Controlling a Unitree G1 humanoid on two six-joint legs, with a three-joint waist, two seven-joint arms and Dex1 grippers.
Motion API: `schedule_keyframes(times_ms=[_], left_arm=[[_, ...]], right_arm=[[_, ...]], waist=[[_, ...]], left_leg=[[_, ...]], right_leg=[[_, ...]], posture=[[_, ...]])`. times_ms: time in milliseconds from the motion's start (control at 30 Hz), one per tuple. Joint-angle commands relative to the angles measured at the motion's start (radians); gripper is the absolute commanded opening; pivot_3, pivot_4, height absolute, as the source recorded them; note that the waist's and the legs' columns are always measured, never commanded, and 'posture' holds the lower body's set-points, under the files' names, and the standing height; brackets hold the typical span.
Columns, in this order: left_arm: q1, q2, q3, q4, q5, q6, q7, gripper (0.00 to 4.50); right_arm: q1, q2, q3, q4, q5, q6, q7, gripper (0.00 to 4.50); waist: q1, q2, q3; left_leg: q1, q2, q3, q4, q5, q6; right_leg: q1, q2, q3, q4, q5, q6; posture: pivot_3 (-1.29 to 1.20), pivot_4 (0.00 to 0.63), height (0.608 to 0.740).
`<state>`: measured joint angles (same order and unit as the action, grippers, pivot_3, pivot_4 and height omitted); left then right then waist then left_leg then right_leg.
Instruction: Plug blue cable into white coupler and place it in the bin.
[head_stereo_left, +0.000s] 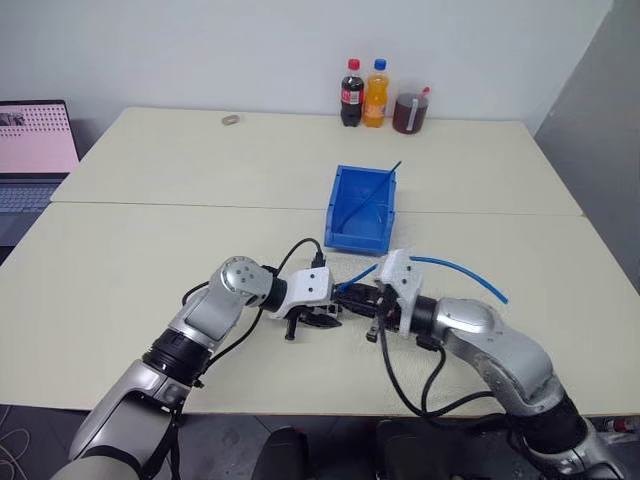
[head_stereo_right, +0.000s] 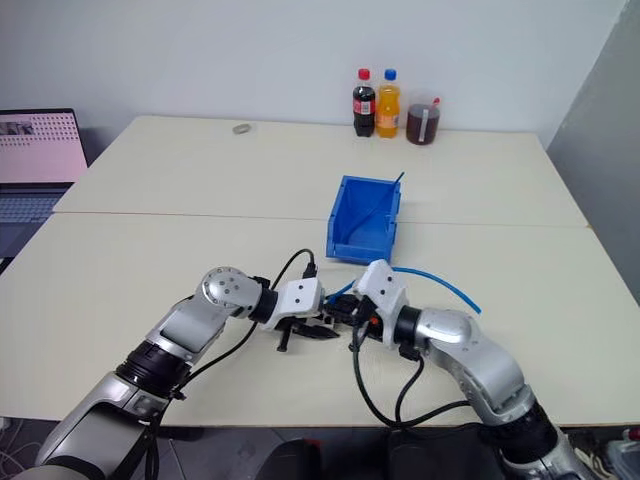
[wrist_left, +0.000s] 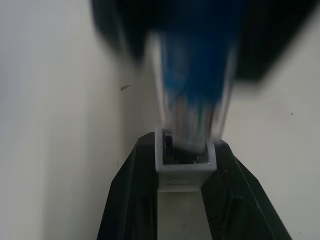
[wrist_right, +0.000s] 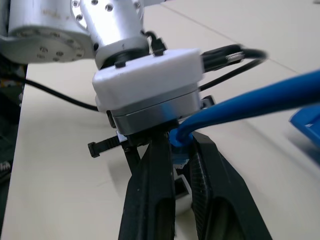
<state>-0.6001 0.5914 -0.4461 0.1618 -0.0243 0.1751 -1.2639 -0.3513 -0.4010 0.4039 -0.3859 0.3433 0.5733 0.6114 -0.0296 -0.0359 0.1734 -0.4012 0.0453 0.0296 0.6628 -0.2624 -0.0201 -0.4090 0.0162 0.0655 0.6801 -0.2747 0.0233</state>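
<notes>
Held above the bench, the tiny, light white coupler (wrist_left: 184, 170) sits pinched in the left gripper (head_stereo_left: 318, 318)—the limp blue cable (wrist_right: 245, 105), clamped by the right gripper (wrist_right: 176, 165) just behind its plug, needs that close hold.

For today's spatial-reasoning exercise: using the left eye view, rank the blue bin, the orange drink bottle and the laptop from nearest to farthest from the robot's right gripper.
1. The blue bin, just beyond the right gripper, mid-table.
2. The orange drink bottle, at the table's far edge, between a cola bottle and a cup of dark drink.
3. The laptop, off the table's far left corner.
</notes>
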Motion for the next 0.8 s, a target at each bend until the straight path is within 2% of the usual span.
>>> schedule_keyframes(times_ms=[33, 333, 600, 800], left_arm=[[0.008, 0.003, -0.021, -0.001, 0.019, 0.016, -0.03, 0.8], [0.01, 0.011, -0.022, -0.016, 0.021, 0.035, -0.047, 0.8], [0.015, 0.022, -0.022, -0.021, 0.03, 0.047, -0.053, 0.8], [0.015, 0.022, -0.022, -0.023, 0.027, 0.056, -0.053, 0.8]], right_arm=[[-0.027, 0.004, 0.035, 0.022, -0.051, -0.052, 0.042, 0.14], [-0.024, 0.006, 0.022, 0.06, -0.095, -0.083, 0.076, 0.14], [-0.016, 0.022, -0.052, 0.018, -0.048, -0.05, 0.073, 0.13], [0.008, -0.014, -0.021, 0.019, -0.079, -0.057, 0.103, 0.13]], waist=[[0.0, 0.0, 0.0], [0.0, 0.0, 0.0], [0.0, 0.0, 0.0], [0.0, 0.0, 0.0]], left_leg=[[0.0, 0.0, 0.0, 0.0, 0.0, 0.0], [0.0, 0.0, 0.0, 0.0, 0.0, 0.0], [0.0, 0.0, 0.0, 0.0, 0.0, 0.0], [0.001, 0.0, 0.0, 0.0, 0.0, 0.0]], right_leg=[[0.0, 0.0, 0.0, 0.0, 0.0, 0.0], [0.0, 0.0, 0.0, 0.0, 0.0, -0.001], [0.0, 0.0, 0.0, 0.0, 0.001, -0.001], [0.0, 0.0, 0.0, 0.001, 0.001, -0.001]], posture=[[0.0, 0.15, 0.74], [0.0, 0.15, 0.74], [0.0, 0.15, 0.74], [0.0, 0.15, 0.74]])
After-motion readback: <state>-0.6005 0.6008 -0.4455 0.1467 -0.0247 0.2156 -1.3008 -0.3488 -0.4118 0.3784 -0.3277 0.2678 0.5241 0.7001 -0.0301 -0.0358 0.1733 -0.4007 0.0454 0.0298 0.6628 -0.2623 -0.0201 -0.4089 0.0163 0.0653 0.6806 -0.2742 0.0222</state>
